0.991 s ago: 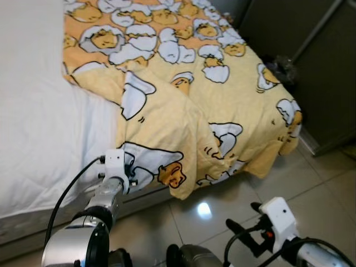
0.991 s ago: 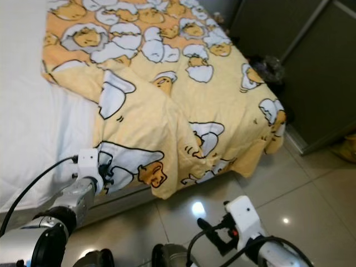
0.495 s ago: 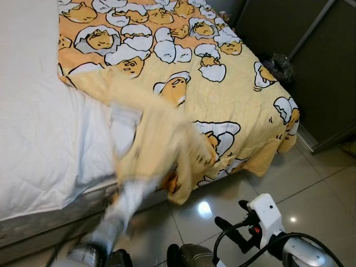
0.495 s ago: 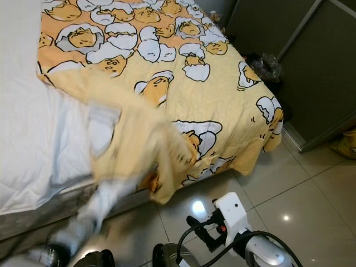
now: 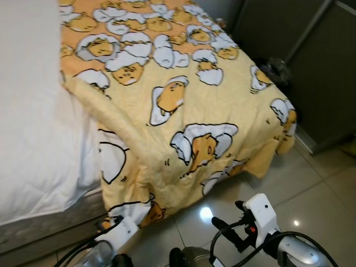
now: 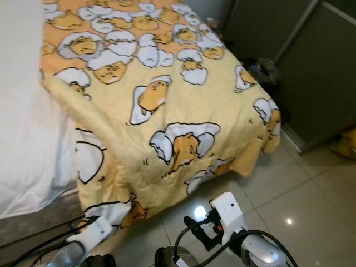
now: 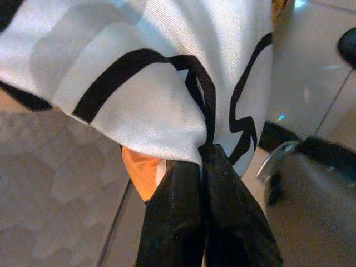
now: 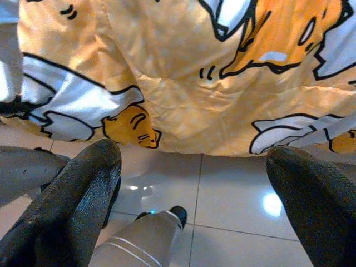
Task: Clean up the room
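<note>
A yellow blanket (image 5: 183, 111) printed with cartoon eggs lies spread over the bed and hangs down over its foot end and near side. My left gripper (image 7: 203, 161) is shut on the blanket's lower hem, which it pinches into a bunch of white and orange cloth. In the eye views the left gripper (image 5: 129, 218) sits low by the floor, under the hanging hem. My right gripper (image 8: 194, 161) is open, its fingers wide apart with nothing between them. It hovers over the tiles (image 5: 227, 232) just in front of the draped blanket (image 8: 183, 72).
The white mattress sheet (image 5: 33, 139) lies bare on the left of the bed. A dark wardrobe (image 5: 328, 72) stands at the right, with a dark crumpled bag (image 5: 276, 65) at its foot. Glossy floor tiles (image 5: 311, 189) lie between bed and wardrobe.
My left gripper swung up and then down with the blanket's corner. The folded-over flap is now laid flat, with its hem drawn down near the floor. The right arm barely moved.
</note>
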`<state>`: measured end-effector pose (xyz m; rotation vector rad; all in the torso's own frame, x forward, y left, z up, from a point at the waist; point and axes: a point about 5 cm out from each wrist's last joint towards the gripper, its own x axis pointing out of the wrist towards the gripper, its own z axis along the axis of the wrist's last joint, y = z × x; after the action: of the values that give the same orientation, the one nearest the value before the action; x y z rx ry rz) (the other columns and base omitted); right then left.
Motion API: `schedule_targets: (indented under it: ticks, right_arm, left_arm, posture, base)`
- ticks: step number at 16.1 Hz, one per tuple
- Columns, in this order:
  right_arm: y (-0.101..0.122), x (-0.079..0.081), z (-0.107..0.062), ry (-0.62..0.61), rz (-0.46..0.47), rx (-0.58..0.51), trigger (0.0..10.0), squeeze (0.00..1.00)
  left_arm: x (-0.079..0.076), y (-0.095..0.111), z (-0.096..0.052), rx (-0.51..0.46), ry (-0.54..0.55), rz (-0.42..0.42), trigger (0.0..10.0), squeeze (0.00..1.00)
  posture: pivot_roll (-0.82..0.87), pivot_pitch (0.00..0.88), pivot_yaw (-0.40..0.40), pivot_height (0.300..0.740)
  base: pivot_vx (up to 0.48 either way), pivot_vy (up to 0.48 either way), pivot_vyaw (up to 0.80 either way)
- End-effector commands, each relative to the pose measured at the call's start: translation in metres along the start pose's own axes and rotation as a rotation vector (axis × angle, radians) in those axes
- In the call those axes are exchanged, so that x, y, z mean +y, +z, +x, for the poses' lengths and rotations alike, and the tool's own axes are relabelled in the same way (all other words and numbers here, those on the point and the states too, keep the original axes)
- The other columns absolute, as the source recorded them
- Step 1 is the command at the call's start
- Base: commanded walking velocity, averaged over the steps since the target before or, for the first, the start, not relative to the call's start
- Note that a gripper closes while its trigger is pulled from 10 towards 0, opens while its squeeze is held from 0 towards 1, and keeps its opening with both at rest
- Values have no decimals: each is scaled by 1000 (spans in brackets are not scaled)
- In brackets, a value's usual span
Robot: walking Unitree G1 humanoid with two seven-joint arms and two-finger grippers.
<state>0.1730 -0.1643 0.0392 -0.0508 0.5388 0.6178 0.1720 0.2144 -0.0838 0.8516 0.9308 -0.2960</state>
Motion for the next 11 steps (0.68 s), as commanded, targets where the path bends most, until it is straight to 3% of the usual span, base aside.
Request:
schedule_targets:
  ticks: [1, 2, 3, 6, 8, 11]
  right_arm:
    - [-2, -4, 0, -21, -15, 11, 10000, 0]
    - [-2, -4, 0, -22, -14, 10, 10000, 0]
    - [-2, -4, 1, -22, -13, 8, 10000, 0]
    - [-3, -4, 3, -24, -10, 6, 10000, 0]
    - [-4, -5, 3, -31, -8, 3, 10000, 0]
    - [-6, -8, 1, -42, 1, 9, 10000, 0]
  left_arm:
    - [-15, -16, -5, 44, -37, -38, 0, 0]
    - [-11, -10, -3, 24, -20, -82, 0, 0]
    - [-8, -6, -2, 24, -12, -162, 10000, 0]
    - [2, 4, 1, -14, 35, -243, 10000, 0]
    - [6, 3, 1, -15, 75, -240, 10000, 0]
    - [9, 0, 0, 6, 86, -299, 10000, 0]
  posture:
    - [-313, 122, -135, 740]
    - [-311, 123, -134, 740]
    - [-309, 122, -131, 740]
    - [-308, 121, -125, 740]
    - [-309, 120, -123, 740]
    - [-311, 120, -124, 740]
  base:
    - [0, 0, 0]
    - [0, 0, 0]
    - [0, 0, 0]
    - [0, 0, 0]
    - [0, 0, 0]
    - [-366, 0, 0]
